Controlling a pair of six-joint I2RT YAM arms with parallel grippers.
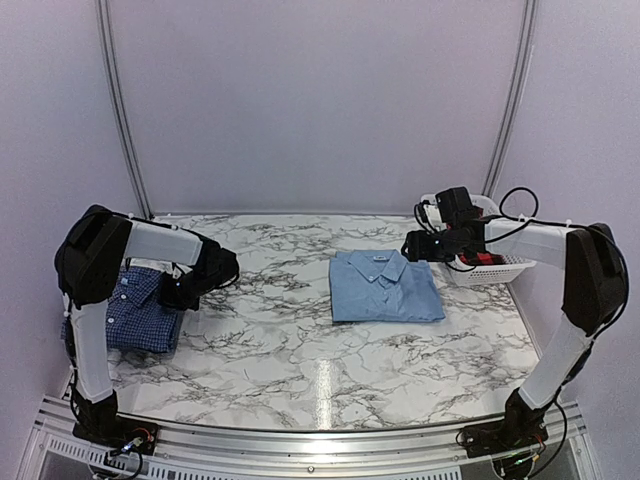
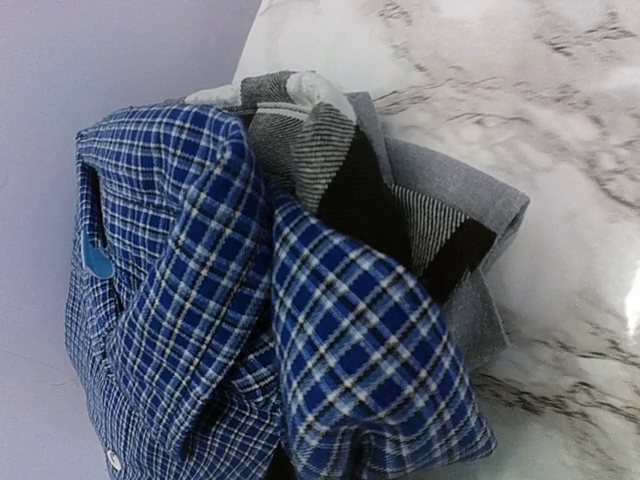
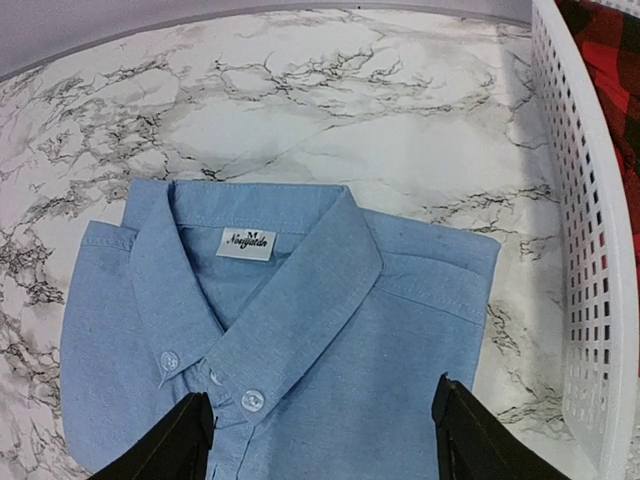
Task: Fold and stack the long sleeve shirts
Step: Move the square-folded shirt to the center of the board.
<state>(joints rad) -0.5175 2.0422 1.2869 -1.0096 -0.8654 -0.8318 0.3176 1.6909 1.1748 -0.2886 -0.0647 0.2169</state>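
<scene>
The long sleeve shirts are laid apart on the worktop (image 1: 300,350): the light blue shirt (image 1: 385,288) folded right of centre, the checked shirt (image 1: 140,312) folded at the left edge. The right hand (image 1: 411,246) is held open over the light blue shirt. The left hand (image 1: 185,292) is closed on the checked shirt.

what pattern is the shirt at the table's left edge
The shirt is dark blue with a fine white check; left wrist view shows it best.

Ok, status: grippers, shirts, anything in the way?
Right gripper open over folded light blue shirt. Left gripper closed on blue checked shirt. Grey striped cloth bunched against it; white basket far right.
</scene>
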